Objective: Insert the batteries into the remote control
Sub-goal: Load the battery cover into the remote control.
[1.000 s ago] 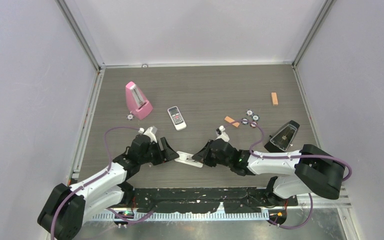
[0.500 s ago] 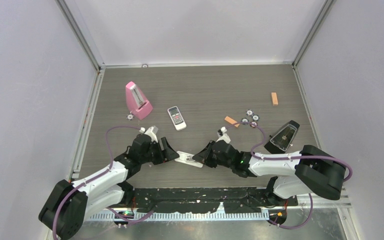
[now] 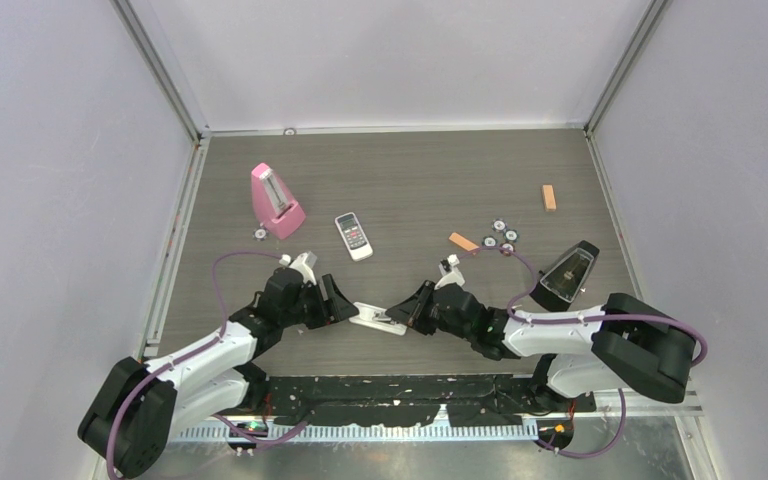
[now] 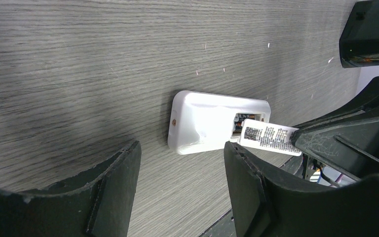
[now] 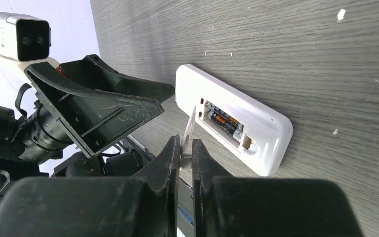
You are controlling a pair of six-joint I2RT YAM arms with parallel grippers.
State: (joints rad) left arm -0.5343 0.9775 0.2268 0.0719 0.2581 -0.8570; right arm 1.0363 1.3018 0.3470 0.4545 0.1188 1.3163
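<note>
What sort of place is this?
Probably a robot test booth in a lab: plain walls box in a table, two robot arms are bolted at its near edge, and odd props like a pink metronome and a white remote lie about.

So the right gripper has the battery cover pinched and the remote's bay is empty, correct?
Not quite: the bay is not empty. The right wrist view shows batteries lying in the open back of the remote control. The rest holds: the right gripper does have the battery cover pinched.

A robot lab cell: plain walls (image 3: 60, 150), aluminium frame (image 3: 160, 70), wood-grain table (image 3: 400, 170).
</note>
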